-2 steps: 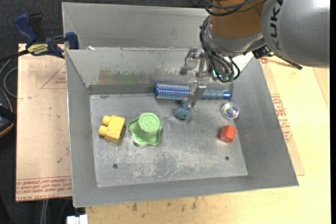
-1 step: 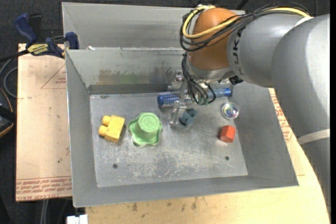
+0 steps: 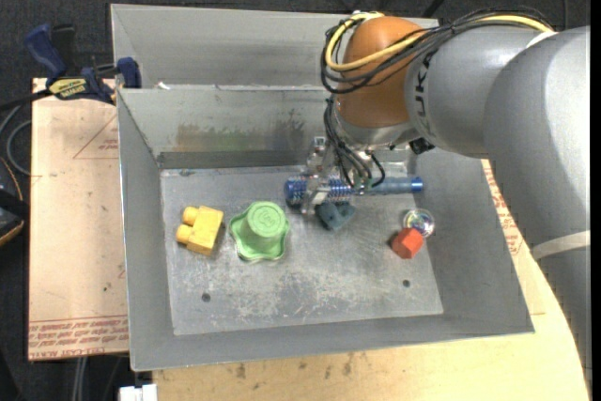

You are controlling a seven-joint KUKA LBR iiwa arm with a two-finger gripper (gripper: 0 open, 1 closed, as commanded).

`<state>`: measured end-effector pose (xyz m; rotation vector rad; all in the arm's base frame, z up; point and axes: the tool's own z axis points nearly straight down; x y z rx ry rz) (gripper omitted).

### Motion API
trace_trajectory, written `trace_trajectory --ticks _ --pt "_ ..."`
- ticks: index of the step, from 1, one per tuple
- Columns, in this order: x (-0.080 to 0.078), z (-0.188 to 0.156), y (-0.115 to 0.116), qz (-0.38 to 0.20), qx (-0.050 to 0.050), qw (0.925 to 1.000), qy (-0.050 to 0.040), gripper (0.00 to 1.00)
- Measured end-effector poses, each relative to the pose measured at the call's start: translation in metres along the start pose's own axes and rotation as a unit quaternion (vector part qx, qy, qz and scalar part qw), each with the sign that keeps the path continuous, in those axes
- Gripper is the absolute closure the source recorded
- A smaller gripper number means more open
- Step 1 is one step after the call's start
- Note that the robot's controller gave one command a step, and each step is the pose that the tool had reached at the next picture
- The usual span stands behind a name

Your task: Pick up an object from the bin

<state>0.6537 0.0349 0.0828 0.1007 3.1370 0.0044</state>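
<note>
My gripper (image 3: 329, 164) hangs low at the back middle of the bin, under the arm's orange cover. Right beneath it lies a long blue tool (image 3: 399, 187) with a ribbed middle and a round blue end, stretched left to right across the floor. A small dark teal piece (image 3: 334, 217) lies against the tool's front side, just below the gripper. Whether the gripper touches the blue tool I cannot tell.
A green upturned cup (image 3: 259, 232) and a yellow block (image 3: 200, 228) sit to the left on the bin floor. A small red piece with a clear top (image 3: 410, 237) lies to the right. The arm comes in from the right over the bin's rim.
</note>
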Motion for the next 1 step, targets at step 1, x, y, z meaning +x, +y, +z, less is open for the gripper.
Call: trace_trajectory --ticks 1 --pt "0.0160 -0.1386 -0.0061 -0.001 0.000 1.0000 -0.0032 1.00"
